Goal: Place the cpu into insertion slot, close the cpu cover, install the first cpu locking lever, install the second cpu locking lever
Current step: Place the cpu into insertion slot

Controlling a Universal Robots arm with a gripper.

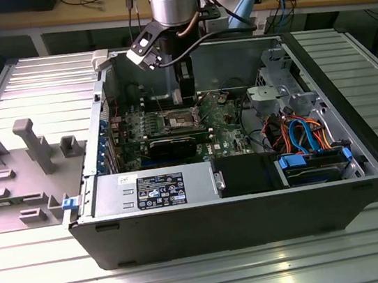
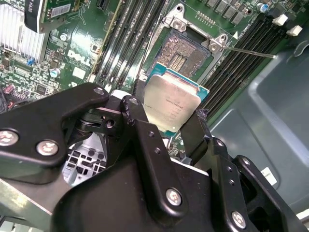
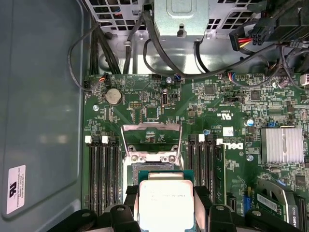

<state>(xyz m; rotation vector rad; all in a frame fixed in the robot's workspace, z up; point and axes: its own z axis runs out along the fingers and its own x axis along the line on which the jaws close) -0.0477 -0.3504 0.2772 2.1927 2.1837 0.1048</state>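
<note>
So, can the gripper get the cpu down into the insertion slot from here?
Probably yes: the gripper holds the cpu over the open insertion slot, the cpu cover is swung up, and nothing lies between.

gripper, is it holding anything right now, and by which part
Yes: the gripper holds the cpu, pinched at two opposite side edges with its metal top showing, above the open socket.
</note>
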